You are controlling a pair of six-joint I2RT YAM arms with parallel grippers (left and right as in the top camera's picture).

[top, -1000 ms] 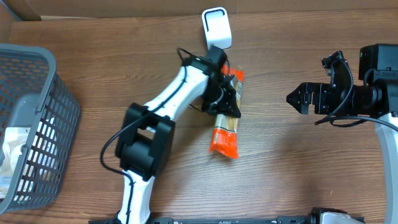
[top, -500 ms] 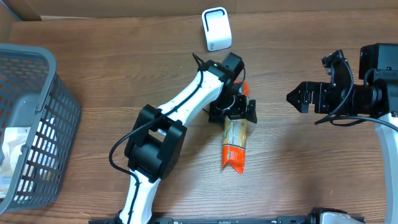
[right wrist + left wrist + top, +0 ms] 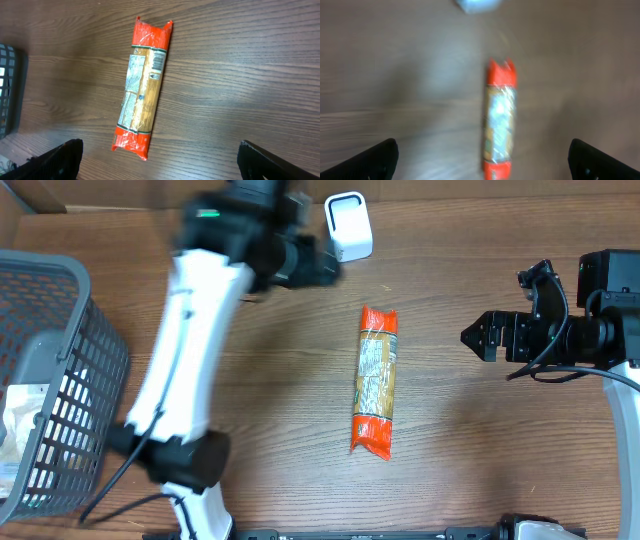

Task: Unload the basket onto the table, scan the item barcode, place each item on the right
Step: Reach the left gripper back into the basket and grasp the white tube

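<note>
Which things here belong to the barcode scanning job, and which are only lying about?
For the job:
- pasta packet, flat on the table
- its barcode, facing up
- white scanner, at the table's far edge

Lying about:
- grey basket, at the left

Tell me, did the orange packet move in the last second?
Yes. The packet slid down the overhead view, away from the white scanner, and lies straighter.
</note>
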